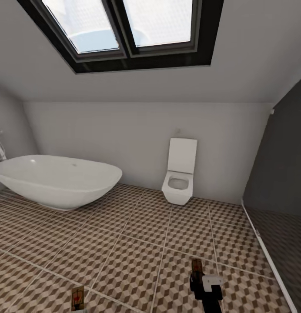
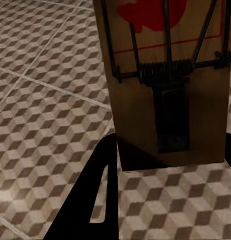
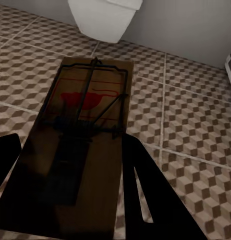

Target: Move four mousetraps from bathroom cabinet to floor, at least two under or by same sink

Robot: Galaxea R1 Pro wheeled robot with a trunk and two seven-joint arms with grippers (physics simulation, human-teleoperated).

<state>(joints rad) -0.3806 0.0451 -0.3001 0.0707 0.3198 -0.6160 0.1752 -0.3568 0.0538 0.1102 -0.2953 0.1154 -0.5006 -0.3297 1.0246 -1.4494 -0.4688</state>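
Observation:
One mousetrap [image 3: 90, 95], a tan board with dark wire and a red spot, sits between the two dark fingers of my right gripper [image 3: 70, 145], which is shut on it. In the head view that mousetrap [image 1: 196, 265] sticks out of the right gripper [image 1: 196, 274] low above the bathroom floor [image 1: 137, 243]. A second mousetrap [image 2: 168, 75] is held in my left gripper [image 2: 170, 145], one black finger [image 2: 95, 200] beside its edge. It shows as the mousetrap [image 1: 76, 298] at the head view's bottom left. The cabinet and sink are out of view.
A white oval bathtub [image 1: 55, 180] stands at the left and a square white toilet [image 1: 180, 178] against the far wall. A dark glass panel [image 1: 281, 174] with a floor rail runs along the right. Skylights [image 1: 124, 30] sit in the sloped ceiling.

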